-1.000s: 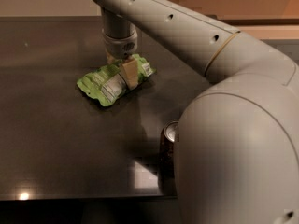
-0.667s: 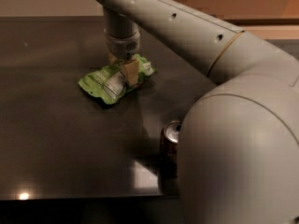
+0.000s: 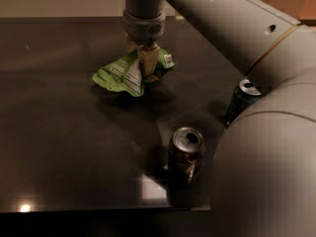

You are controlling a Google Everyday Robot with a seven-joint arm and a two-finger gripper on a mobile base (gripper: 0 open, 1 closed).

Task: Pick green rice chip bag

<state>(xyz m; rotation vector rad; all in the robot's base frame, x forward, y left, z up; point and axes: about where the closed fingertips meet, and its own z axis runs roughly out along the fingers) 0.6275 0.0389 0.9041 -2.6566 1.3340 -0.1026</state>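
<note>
Overhead, the grey end effector [image 3: 145, 65] grips the crumpled lime-green foil snack bag [image 3: 117, 76]; a brown soda can [image 3: 186, 154] and a dark green soda can [image 3: 240, 98] stand nearby on the dark tabletop [image 3: 59, 147].

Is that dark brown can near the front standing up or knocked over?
Upright: the dark brown soda can shows its silver top facing up. The gripper, farther back, pinches the crumpled lime-green foil bag.

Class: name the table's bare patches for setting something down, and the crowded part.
Bare: the table left of the green rice chip bag, where the gripper is, and left of the brown can. Crowded: right side, green can and arm.
</note>
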